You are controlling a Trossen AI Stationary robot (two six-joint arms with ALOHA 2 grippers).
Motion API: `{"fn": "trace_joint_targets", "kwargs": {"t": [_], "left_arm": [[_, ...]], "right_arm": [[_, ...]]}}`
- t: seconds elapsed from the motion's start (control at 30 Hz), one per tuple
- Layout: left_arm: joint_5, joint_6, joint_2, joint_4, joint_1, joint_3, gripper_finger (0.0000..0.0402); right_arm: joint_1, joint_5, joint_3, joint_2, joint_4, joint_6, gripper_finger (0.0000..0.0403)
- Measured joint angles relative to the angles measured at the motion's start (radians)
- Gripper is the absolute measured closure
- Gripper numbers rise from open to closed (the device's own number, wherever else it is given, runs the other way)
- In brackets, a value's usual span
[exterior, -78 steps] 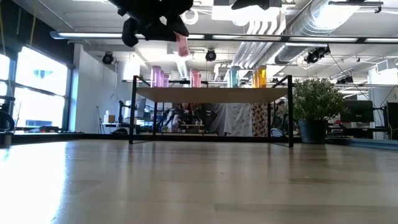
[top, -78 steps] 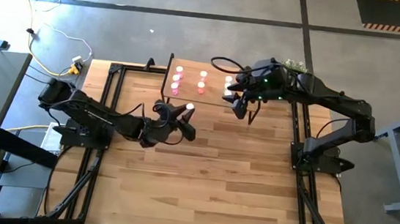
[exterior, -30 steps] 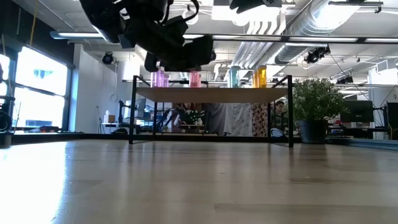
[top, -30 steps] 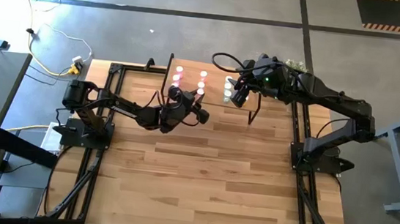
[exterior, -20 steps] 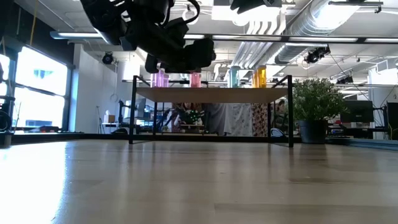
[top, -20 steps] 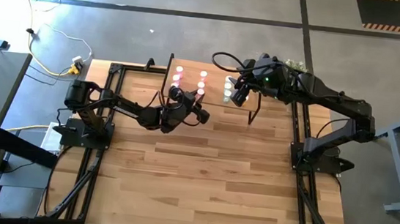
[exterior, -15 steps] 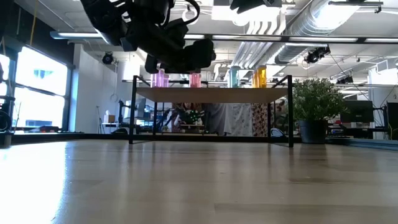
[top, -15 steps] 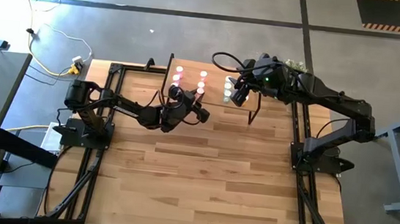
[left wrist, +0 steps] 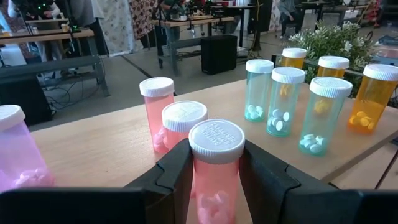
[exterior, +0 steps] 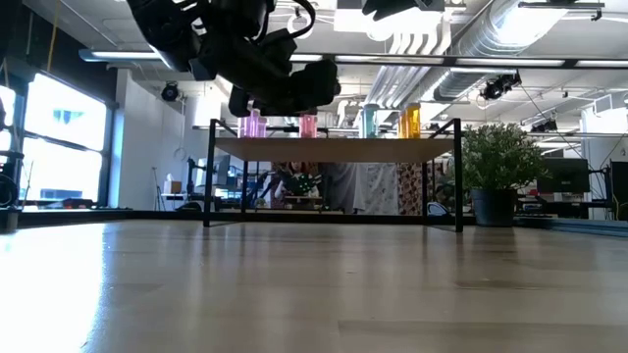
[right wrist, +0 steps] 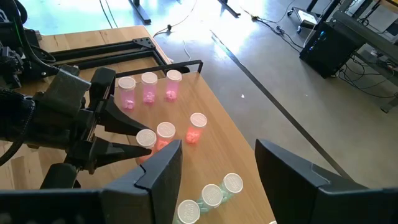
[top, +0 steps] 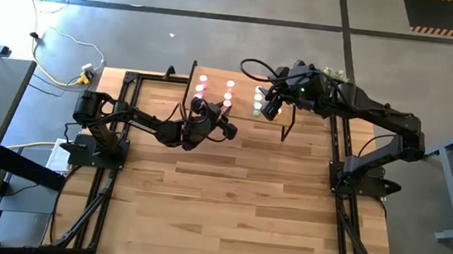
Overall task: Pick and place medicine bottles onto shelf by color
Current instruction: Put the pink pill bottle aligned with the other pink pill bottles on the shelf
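I'm holding a salmon-red bottle (left wrist: 216,163) pinched between the fingers of my left gripper (left wrist: 214,177), keeping it still on the shelf (left wrist: 118,146) near its front edge, in line with two salmon-red bottles (left wrist: 171,118) already standing there. Pink bottles (right wrist: 148,87) are lining the shelf's left end; green bottles (left wrist: 289,99) and orange bottles (left wrist: 354,87) are filling the right half. My right gripper (right wrist: 214,174) is hovering spread above the green group, holding nothing. The risk, I judge, is crowding: the nearest capped neighbour is sitting just beyond my fingertips, so spreading my fingers could knock it over, and a tilted release could topple mine.
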Motion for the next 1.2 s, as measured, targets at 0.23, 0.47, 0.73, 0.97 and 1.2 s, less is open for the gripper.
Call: {"fn": "trace_joint_targets", "kwargs": {"t": [0.23,0.47,0.73,0.97,1.2], "left_arm": [[0.000,0.001,0.000,0.000,0.000,0.000,0.0290],[-0.001,0.000,0.000,-0.002,0.000,0.000,0.0290],[0.014,-0.012,0.000,-0.002,0.001,0.000,0.0290],[0.021,-0.027,0.000,-0.005,0.019,0.000,0.0290],[0.012,-0.038,0.000,-0.008,0.026,0.000,0.0290]], "right_arm": [[0.000,0.000,0.000,0.000,0.000,0.000,0.0208],[0.000,0.000,0.000,0.000,0.000,0.000,0.0208],[0.000,0.000,0.000,0.000,0.000,0.000,0.0208],[0.000,-0.001,0.000,0.000,0.000,0.000,0.0208],[0.000,-0.001,0.000,0.000,-0.006,0.000,0.0208]]}}
